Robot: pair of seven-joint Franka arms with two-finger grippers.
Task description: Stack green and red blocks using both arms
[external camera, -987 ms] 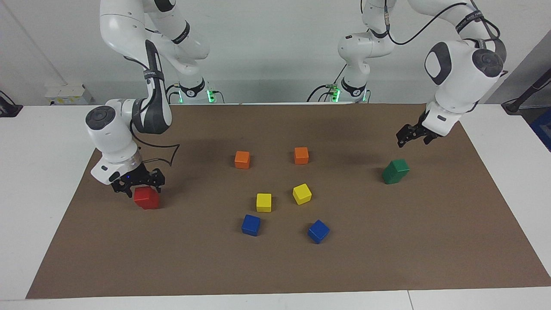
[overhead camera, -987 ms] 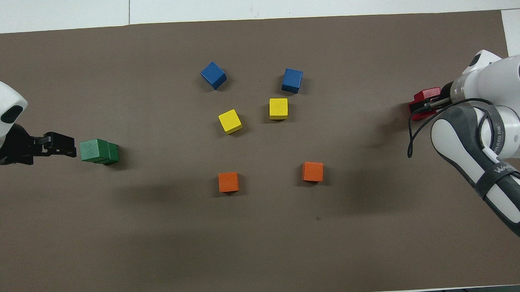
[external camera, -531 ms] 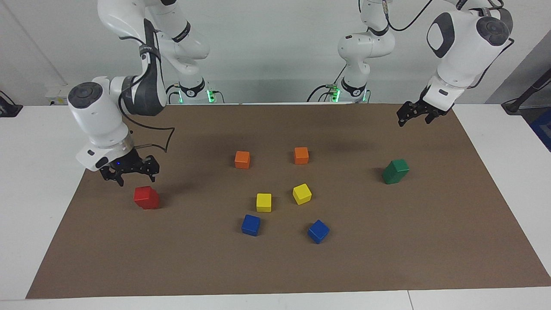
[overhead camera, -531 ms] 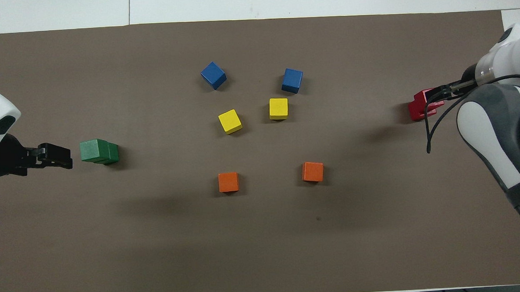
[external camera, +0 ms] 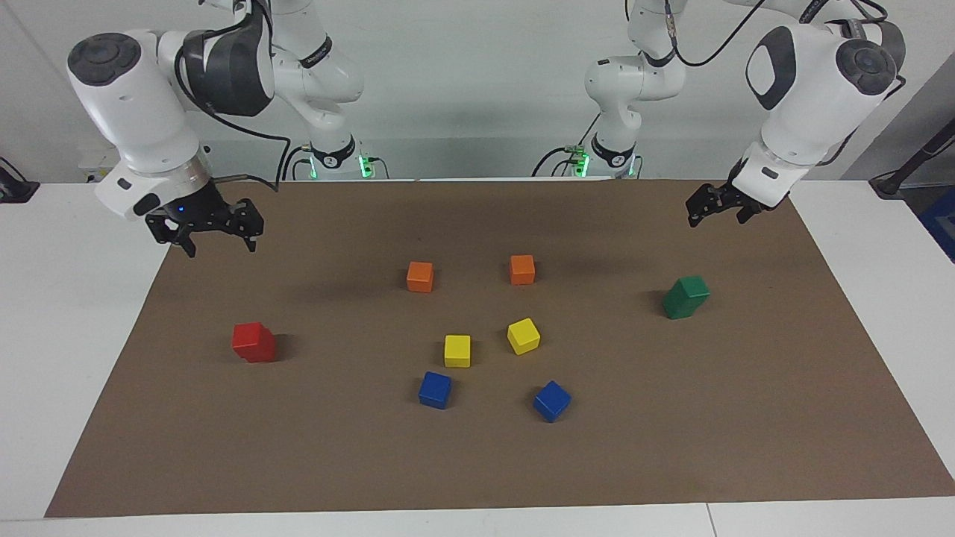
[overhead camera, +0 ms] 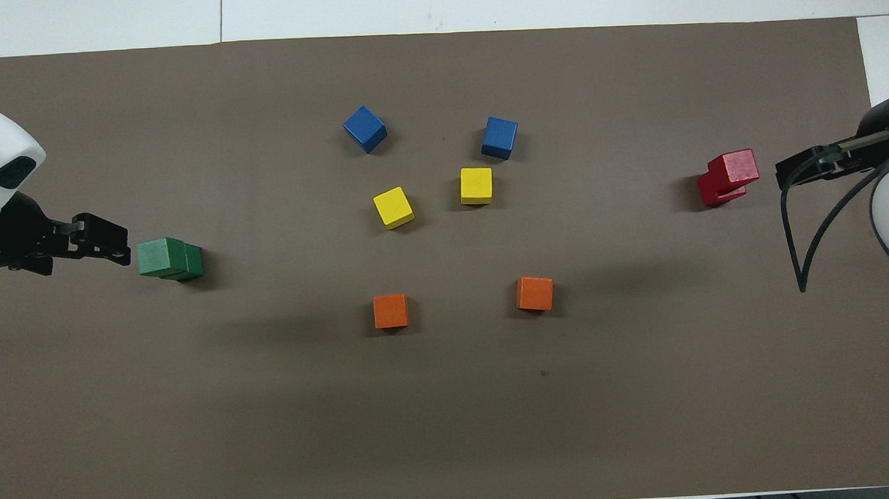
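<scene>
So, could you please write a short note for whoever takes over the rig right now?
Left gripper: open, empty, raised over the mat's edge at the left arm's end.
Right gripper: open, empty, raised over the mat's edge at the right arm's end.
Green stack: two green cubes, one on the other, top one offset, at the left arm's end.
Red stack: two red cubes, likewise offset, at the right arm's end.
Done: both colours are stacked and released.
Left: seemingly nothing, unless the offsets need squaring up. The orange, yellow and blue cubes lie loose mid-mat.
</scene>
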